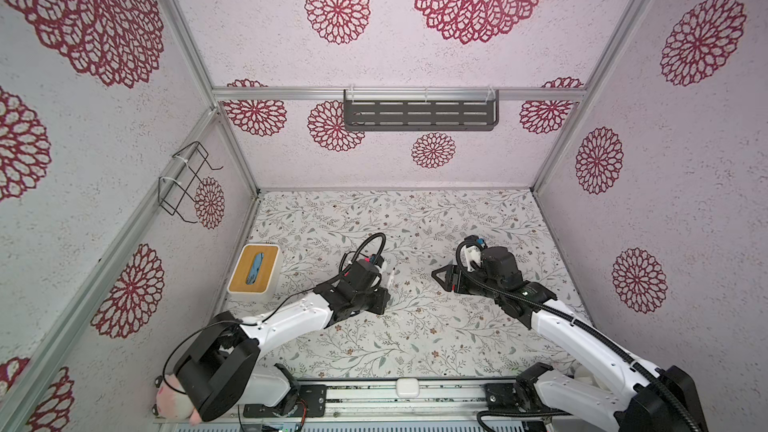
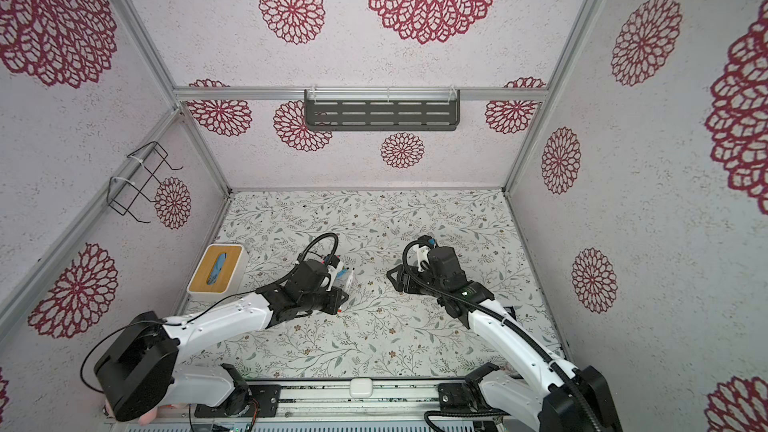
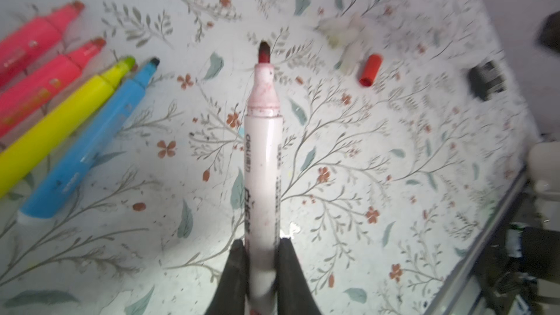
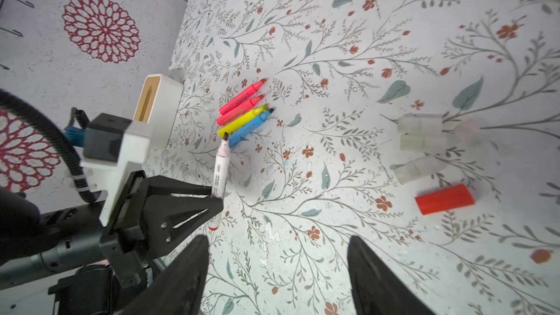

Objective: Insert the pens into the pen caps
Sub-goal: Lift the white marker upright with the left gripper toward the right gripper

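**Flowered table: left gripper clamped on the white pen**

Paper with a leaf and flower print covers the table (image 4: 333,56), and walls (image 1: 415,56) with red rosettes stand around it. Over this table the left gripper (image 3: 262,245) is closed tight on the white pen (image 3: 263,153), which it holds near the back end. The pen has no cap, and its dark red tip points away from the gripper. Whether the pen touches the table, I cannot tell.

Just beside it four more pens lie close together in a row: two pink pens (image 4: 242,96), a yellow pen (image 4: 242,119) and a blue pen (image 4: 250,128). All are uncapped, and their tips point the same way.

The right gripper (image 4: 278,239) has its jaws wide apart with nothing between them, over a bare part of the table. Near it, well apart from the pens, a red cap (image 4: 444,199) lies on its side. Several clear caps (image 4: 419,124) lie just beside the red one.

A white box (image 1: 255,268) with a wooden top stands at the left edge of the table, near the wall.
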Tool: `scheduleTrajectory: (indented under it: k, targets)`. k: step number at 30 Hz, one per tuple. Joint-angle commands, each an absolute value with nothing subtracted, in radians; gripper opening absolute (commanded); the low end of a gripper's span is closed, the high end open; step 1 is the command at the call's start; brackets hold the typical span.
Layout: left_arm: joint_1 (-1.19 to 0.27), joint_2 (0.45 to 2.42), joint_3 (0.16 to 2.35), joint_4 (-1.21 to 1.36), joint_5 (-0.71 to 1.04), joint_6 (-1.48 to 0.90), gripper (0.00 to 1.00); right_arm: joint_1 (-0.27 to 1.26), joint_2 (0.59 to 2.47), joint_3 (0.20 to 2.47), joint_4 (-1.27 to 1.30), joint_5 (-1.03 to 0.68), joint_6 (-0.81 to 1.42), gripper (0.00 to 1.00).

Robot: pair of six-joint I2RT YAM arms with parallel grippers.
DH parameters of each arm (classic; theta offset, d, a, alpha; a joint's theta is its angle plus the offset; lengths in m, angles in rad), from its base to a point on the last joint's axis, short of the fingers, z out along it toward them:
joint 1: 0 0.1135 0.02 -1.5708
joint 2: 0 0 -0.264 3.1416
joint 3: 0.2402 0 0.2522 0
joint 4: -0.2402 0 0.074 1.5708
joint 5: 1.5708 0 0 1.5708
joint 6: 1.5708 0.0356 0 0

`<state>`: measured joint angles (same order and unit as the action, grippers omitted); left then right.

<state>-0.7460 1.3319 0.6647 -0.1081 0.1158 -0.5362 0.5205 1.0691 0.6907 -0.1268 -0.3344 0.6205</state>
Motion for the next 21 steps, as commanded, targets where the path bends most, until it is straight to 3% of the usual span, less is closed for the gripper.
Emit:
scheduleTrajectory:
  k: [1, 9, 17, 21]
  targets:
    - [-0.756, 1.244, 0.589, 0.093, 0.123, -0.589, 0.10, 0.526, 1.082, 0.709, -0.011, -0.425, 0.624, 0.74]
    - [-0.756, 1.136, 0.544, 0.155, 0.118, -0.573, 0.12, 0.528, 1.026, 0.567, 0.420, -0.604, 0.755, 0.77]
    - [-0.760, 1.131, 0.550, 0.202, 0.137, -0.602, 0.12, 0.529, 1.023, 0.606, 0.339, -0.607, 0.740, 0.77]
    - [-0.766, 1.127, 0.535, 0.265, 0.147, -0.611, 0.13, 0.528, 1.007, 0.572, 0.420, -0.620, 0.771, 0.77]
